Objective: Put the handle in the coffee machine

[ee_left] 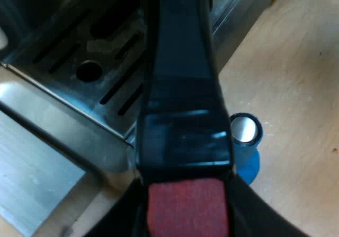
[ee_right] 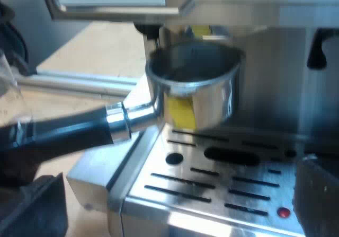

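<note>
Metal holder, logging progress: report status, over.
Left gripper shut on dark red-ended handle. Right gripper open. Round metal holder at steel espresso machine's front, above drip tray, unlocked. Nothing blocks.

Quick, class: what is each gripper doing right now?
Left gripper: closed on the handle.
Right gripper: open, holding nothing.

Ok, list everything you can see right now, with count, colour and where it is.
espresso machine: one, silver, slotted drip tray at its front
metal holder: one, silver cup, dark handle ending in red, over the drip tray
table: one, light wood, under the machine
tamper: one, blue, on the table by the machine's corner
left gripper: one, black, shut on the holder's handle
right gripper: one, black, open, facing the drip tray
</note>
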